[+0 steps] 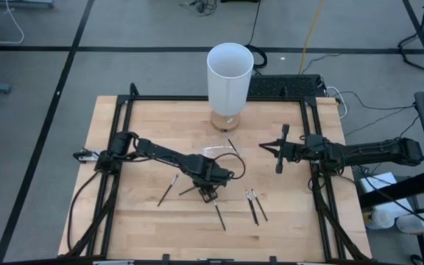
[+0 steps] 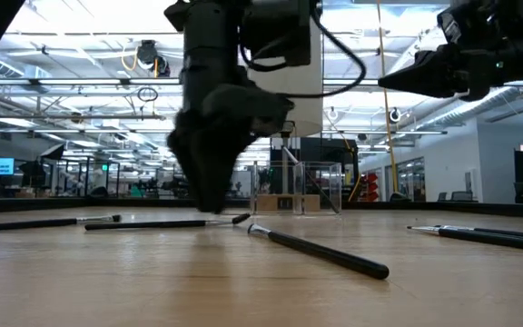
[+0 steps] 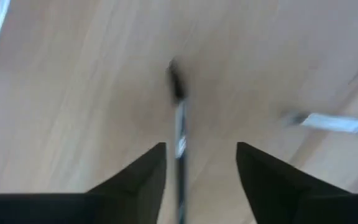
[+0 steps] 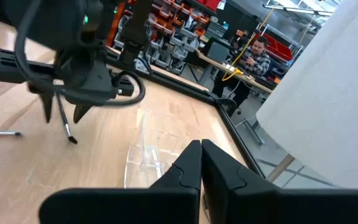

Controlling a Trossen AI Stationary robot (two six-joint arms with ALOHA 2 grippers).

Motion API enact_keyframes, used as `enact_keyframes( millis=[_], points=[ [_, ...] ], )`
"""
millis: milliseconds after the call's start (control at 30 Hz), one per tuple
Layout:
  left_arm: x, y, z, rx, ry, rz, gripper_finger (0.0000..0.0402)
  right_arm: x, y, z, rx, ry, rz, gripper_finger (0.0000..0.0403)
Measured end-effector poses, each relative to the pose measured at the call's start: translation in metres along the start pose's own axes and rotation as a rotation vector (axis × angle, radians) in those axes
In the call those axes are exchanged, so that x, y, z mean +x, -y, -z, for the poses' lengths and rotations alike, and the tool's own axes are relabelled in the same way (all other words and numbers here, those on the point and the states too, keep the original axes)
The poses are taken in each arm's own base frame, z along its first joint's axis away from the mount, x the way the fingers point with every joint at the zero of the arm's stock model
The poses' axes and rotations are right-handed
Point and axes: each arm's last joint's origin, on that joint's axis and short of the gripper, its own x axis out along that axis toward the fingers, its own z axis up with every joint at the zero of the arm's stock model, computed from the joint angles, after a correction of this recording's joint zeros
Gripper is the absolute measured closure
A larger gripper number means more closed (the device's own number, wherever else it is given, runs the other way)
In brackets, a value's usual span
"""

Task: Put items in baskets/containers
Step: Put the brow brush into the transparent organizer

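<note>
Several thin dark sticks lie flat on the wooden table (image 1: pixel 124 221), among them one (image 1: pixel 166 190) at the left, one (image 1: pixel 219 217) near the front and a pair (image 1: pixel 255 206) at the right. My left gripper (image 3: pixel 201 162) points down over the table's middle, open, with one stick (image 3: pixel 179 118) below its fingers. In the right wrist view that stick (image 4: pixel 66 121) slants down below the left gripper (image 4: pixel 64 115). The clear container (image 1: pixel 218 151) stands just behind. My right gripper (image 4: pixel 201 155) is shut, level, at the right. My left gripper has the stick lying flat on the table below its open fingers, closer to one finger (image 3: pixel 151 171) than the other. The fingers come from above, and the stick lies across the way they point. Whether either finger touches the stick, I cannot tell.
A tall white cylinder (image 1: pixel 229 77) stands at the table's far edge behind the container (image 2: pixel 302 186). A black frame (image 1: pixel 116 132) runs round the table. One stick (image 2: pixel 316 250) lies close to the low camera, others (image 2: pixel 488 236) to its right. A person (image 4: pixel 253 53) sits beyond the table.
</note>
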Motion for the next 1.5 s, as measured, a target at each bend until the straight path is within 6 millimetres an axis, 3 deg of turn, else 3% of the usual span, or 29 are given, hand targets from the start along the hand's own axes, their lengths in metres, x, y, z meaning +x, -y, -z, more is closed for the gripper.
enact_keyframes(
  millis=[233,633,767,1000,1133,1300,1500],
  points=[
    [0.018,-0.005,0.013,-0.074,0.012,0.014,0.0159,0.0,0.0,0.0,-0.001,0.0,0.0,0.0403],
    [0.015,-0.049,0.056,-0.238,0.113,0.046,0.0158,0.0,0.002,-0.004,0.007,0.047,0.021,0.0403],
    [0.004,-0.057,0.07,-0.276,0.13,-0.037,0.0158,0.0,0.003,-0.006,0.009,0.06,0.027,0.0403],
    [-0.053,-0.058,0.078,-0.382,0.344,0.062,0.0158,0.0,0.003,-0.007,0.013,0.074,0.034,0.0403],
    [-0.068,-0.041,0.096,-0.458,0.364,0.156,0.0158,0.0,0.003,-0.007,0.007,0.074,0.034,0.0403],
    [-0.057,-0.009,0.124,-0.522,0.304,0.188,0.0158,0.0,0.003,-0.007,-0.007,0.073,0.034,0.0403],
    [-0.051,0.005,0.139,-0.621,0.27,0.205,0.0158,-0.001,0.004,-0.009,-0.041,0.097,0.047,0.0403]
  ],
)
